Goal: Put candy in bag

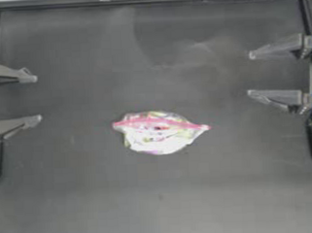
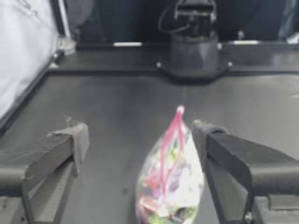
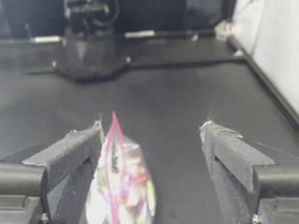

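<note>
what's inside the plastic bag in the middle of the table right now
Through the clear bag, under its pink strip, show white, green, purple, yellow and a small red spot. Single candies cannot be told apart, nor what lies beneath the bag.

The bag (image 1: 158,132) is clear plastic with a pink strip across it, and white, green, yellow and purple patches show through. A small red spot shows near its middle. The desk (image 1: 91,199) is plain dark grey. Both arms' fingers (image 2: 73,140) are dark grey.
</note>
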Controlling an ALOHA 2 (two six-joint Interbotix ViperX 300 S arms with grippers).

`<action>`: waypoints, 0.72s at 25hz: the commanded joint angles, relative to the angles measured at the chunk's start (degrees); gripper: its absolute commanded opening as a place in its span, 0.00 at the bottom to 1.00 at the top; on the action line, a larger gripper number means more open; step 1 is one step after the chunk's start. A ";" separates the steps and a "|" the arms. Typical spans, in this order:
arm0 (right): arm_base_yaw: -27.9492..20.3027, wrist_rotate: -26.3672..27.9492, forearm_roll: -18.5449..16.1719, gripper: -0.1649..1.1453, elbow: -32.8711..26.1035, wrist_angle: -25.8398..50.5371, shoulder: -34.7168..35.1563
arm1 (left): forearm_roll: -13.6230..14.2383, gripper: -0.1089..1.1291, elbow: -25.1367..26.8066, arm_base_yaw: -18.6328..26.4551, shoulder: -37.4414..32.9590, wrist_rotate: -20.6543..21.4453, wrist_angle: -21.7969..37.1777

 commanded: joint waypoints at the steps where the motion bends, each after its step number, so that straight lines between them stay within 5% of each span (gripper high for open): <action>1: -0.09 -0.09 0.62 0.87 -0.44 -0.09 -0.26 | -0.09 0.90 -1.49 0.09 0.35 -0.09 -0.44; 18: -0.09 -0.18 1.05 0.87 0.26 1.76 -3.25 | 0.00 0.90 -2.11 0.09 0.00 -0.09 0.26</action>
